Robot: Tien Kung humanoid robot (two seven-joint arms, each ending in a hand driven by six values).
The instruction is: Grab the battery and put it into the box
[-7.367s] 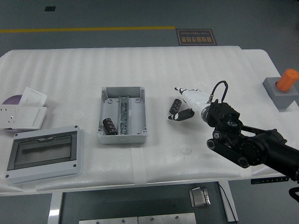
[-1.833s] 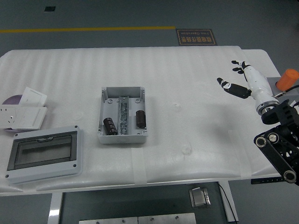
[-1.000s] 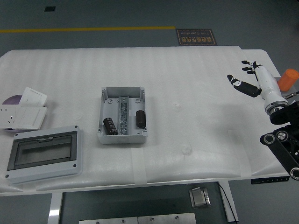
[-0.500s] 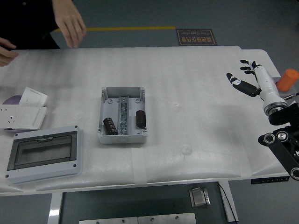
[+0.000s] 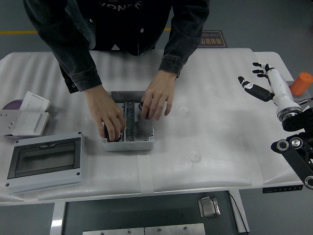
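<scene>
A person leans over the table point(image 5: 220, 147), both hands point(image 5: 108, 116) inside the grey junction box point(image 5: 128, 139), covering the capacitors; the right hand point(image 5: 264, 84) hovers at the right edge, fingers spread, empty.

A white, ribbed foam sheet covers the surface point(image 5: 220, 147), which runs nearly the full width, rounded at its far right corner. Beyond it lies a dull grey-blue floor point(image 5: 274, 24) crossed by a yellow line point(image 5: 10, 33). A dark floor sign point(image 5: 214, 39) sits just past the far edge. Below the near edge, white legs point(image 5: 57, 218) frame a metal plate point(image 5: 209, 206). Even, flat lighting throughout.
</scene>
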